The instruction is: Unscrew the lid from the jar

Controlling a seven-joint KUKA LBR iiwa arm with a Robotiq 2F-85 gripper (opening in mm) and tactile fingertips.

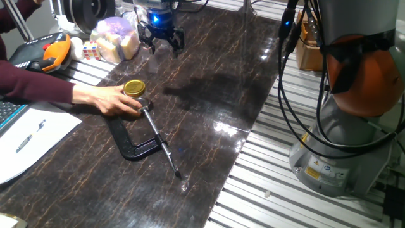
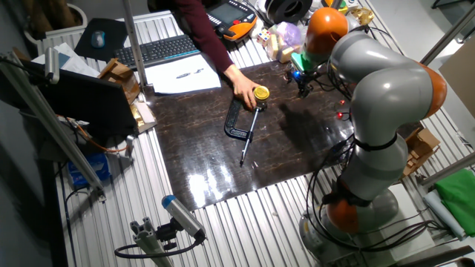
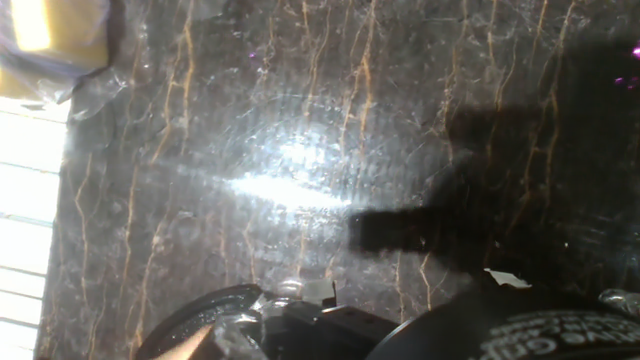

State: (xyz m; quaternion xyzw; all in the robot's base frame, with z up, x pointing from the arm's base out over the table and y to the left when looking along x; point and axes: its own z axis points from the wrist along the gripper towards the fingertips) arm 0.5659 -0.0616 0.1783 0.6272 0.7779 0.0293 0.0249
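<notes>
Middle of the dark marble-pattern table (image 1: 209, 95): the black C-clamp (image 1: 136, 142) lies flat, its screw rod running toward the near right, the frame curving back to the jar.

Just behind it, the jar (image 1: 140, 103) sits in the clamp's mouth, apparently pinched there so the glass cannot turn when the cap is twisted; the contact itself is too small to confirm. The lid (image 1: 133, 87) is on top, gold, seemingly not yet off. A person's hand (image 1: 104, 99), in a maroon sleeve reaching in from the left, wraps the jar's left side. Judgement: steadying or positioning the fixture.

Farther back, well apart from the jar, the gripper (image 1: 162, 39) hangs above the table with fingers spread and nothing between them. The hand view shows mostly bare tabletop with glare, which fits an arm waiting clear while the person works.

Far left, off the slab: a bagged bundle (image 1: 116, 37) and an orange-and-black pendant (image 1: 54, 54).

Task not started, by my reading.
</notes>
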